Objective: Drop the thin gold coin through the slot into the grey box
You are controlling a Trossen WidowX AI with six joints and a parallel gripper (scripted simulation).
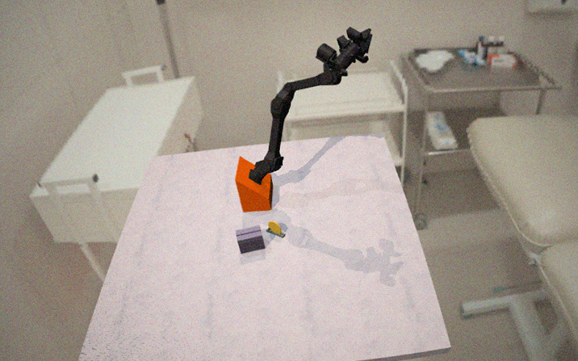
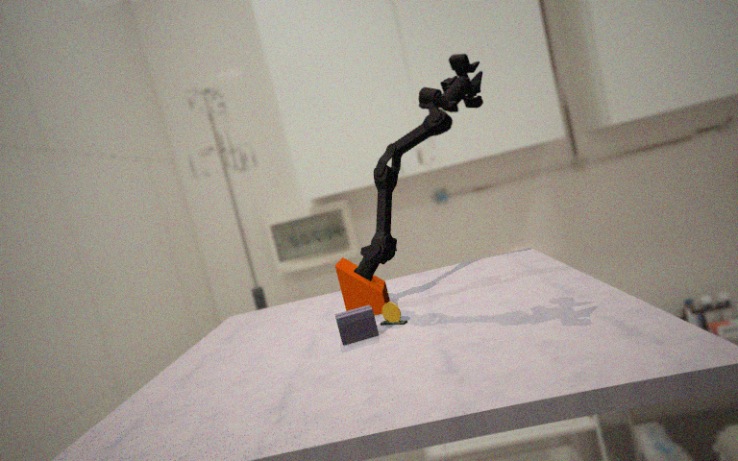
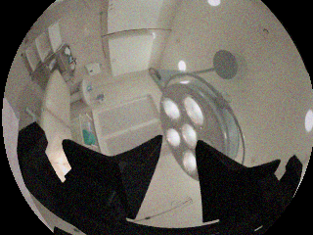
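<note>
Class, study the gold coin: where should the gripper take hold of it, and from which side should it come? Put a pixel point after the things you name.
Grip the upper part of the coin (image 1: 274, 227) (image 2: 391, 311), one finger on each flat face, probably coming from above. It stands on edge with its top exposed, while the green holder (image 1: 282, 234) (image 2: 402, 322) surrounds only its foot.
</note>
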